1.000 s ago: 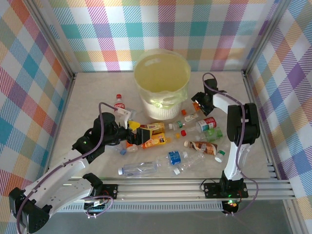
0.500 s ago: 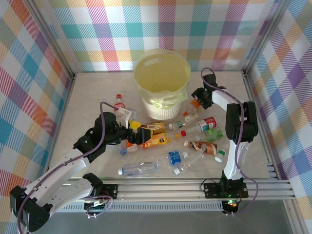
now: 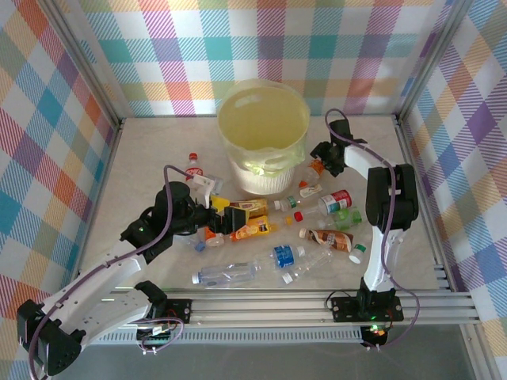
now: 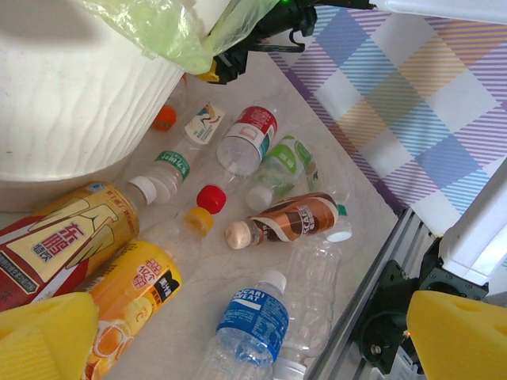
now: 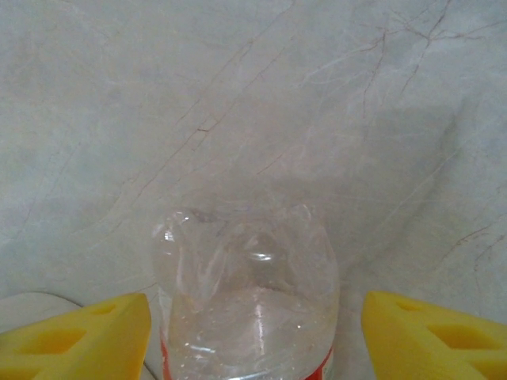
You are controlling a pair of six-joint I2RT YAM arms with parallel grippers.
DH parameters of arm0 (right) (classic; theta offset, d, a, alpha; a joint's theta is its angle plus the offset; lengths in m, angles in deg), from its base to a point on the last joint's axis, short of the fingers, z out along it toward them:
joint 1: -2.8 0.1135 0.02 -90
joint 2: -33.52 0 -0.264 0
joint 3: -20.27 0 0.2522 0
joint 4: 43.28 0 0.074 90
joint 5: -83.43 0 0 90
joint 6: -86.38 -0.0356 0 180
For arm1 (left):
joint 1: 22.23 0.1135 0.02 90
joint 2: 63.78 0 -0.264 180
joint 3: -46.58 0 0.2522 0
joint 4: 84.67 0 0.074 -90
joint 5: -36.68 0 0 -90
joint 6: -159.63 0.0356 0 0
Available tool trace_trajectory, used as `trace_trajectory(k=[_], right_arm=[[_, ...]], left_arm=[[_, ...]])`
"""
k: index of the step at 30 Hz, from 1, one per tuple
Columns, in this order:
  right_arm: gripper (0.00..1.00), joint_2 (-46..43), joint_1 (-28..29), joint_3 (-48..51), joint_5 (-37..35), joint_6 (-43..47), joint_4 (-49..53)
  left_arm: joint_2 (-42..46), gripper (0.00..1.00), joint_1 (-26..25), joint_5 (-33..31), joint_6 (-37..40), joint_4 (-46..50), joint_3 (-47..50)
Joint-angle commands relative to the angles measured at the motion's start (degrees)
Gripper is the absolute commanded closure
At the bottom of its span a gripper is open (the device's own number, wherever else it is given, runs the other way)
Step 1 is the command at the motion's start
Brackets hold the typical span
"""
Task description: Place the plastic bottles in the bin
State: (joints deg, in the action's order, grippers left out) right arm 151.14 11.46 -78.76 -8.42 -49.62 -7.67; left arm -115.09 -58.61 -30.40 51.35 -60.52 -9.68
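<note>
1. The left claw (image 4: pixel 252 309) is spread wide with nothing in it, hanging well above the pile of plastic bottles (image 3: pixel 325 237) scattered in front of the bin (image 3: pixel 305 127).
2. Right under it lie an orange-drink bottle (image 4: pixel 135 293) and a blue-label bottle (image 4: pixel 253 321), with a brown-label bottle (image 4: pixel 289 222) a bit further on.
3. The right claw (image 5: pixel 256 299) is up by the bin's right side. A clear red-label bottle (image 5: pixel 245 293) sits between its yellow fingers (image 5: pixel 79 336), but I see a sliver of gap on one side, so I honestly can't tell if it's gripping.
4. The bin stands at the back middle of the table (image 3: pixel 142 158), with its yellow-green liner folded over the rim.
5. One red-cap bottle (image 3: pixel 192 166) lies left of the bin.
</note>
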Motion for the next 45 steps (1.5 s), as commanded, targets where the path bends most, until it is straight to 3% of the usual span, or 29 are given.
trace_trajectory(k=[1, 11, 24, 35, 45], right_arm=[[0.29, 1.5, 0.6, -0.9, 1.0, 0.5, 0.9], [0.32, 1.7, 1.6, 1.9, 1.2, 0.4, -1.3], [0.46, -1.6, 1.7, 1.0, -2.5, 5.5, -1.8], [0.49, -8.6, 1.2, -1.2, -8.3, 14.8, 0.4], [0.5, -21.3, 1.3, 1.3, -13.9, 21.4, 2.7]], left_arm=[[-0.1, 0.0, -1.3, -0.2, -0.2, -1.3, -0.9], [-0.2, 0.0, -1.3, -0.8, 0.0, -0.7, -0.9], [-0.8, 0.03, -1.6, -0.8, 0.3, 0.5, -2.5], [-0.8, 0.0, -1.6, -0.8, 1.2, 2.5, -5.6], [-1.5, 0.0, -1.6, 2.3, 0.5, 1.5, -9.5]])
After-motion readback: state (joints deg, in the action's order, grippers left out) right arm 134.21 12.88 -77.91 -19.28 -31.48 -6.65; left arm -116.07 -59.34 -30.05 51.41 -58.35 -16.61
